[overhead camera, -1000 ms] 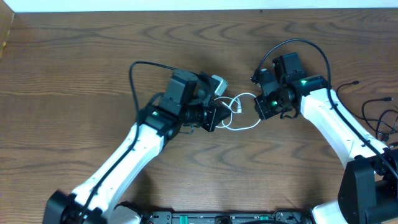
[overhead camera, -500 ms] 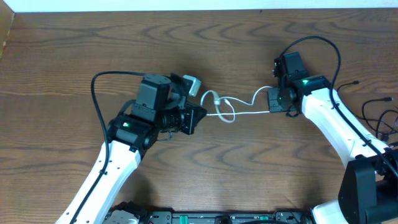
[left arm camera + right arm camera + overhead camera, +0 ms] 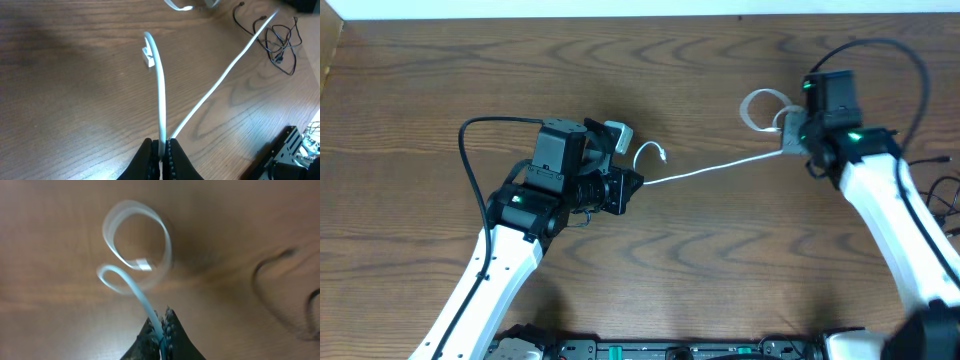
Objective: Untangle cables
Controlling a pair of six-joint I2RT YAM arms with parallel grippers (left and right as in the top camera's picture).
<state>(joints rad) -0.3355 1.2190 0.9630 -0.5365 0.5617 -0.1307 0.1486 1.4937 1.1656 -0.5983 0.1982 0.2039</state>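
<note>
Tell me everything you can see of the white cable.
The white cable is a thin, smooth, plastic-looking cord, stretched nearly straight across the wooden table between the left tool and the right tool, both shut on it. Past the left tool a short tail arcs to a small white plug. Past the right tool the rest curls into loops, blurred.

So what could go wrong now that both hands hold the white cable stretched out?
The white cable is stretched straight between the left hand and right hand, so more pulling might slip it out or strain it. The loop by the right hand could tighten into a knot.
</note>
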